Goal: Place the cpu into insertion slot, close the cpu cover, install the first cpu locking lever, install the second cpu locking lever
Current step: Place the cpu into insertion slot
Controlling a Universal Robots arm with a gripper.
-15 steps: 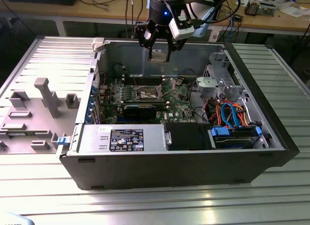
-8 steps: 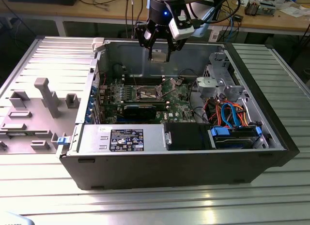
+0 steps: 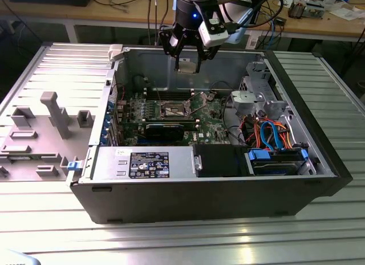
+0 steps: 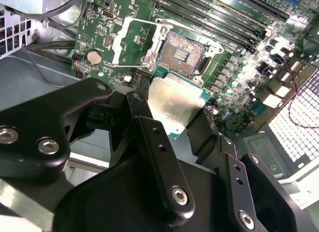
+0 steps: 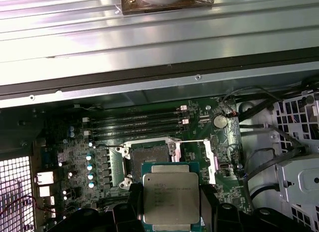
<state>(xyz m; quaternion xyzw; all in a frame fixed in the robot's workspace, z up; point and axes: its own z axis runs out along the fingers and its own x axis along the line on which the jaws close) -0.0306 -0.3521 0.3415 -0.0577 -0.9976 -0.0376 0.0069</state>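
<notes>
Ribbed metal table (image 3: pixel 239 242), cluttered workbench (image 3: pixel 114 14) behind, open computer case (image 3: pixel 199 202); gripper (image 3: pixel 187 67) fingers clamp cpu (image 5: pixel 171 197) by its edges, high over insertion slot (image 5: pixel 148 159); square chip, metal top facing first wrist view.

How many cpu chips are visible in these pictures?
1. The cpu is gripped by the hand, in the air above the green board. The insertion slot on it is empty. Others could be hidden elsewhere in the case.
</notes>
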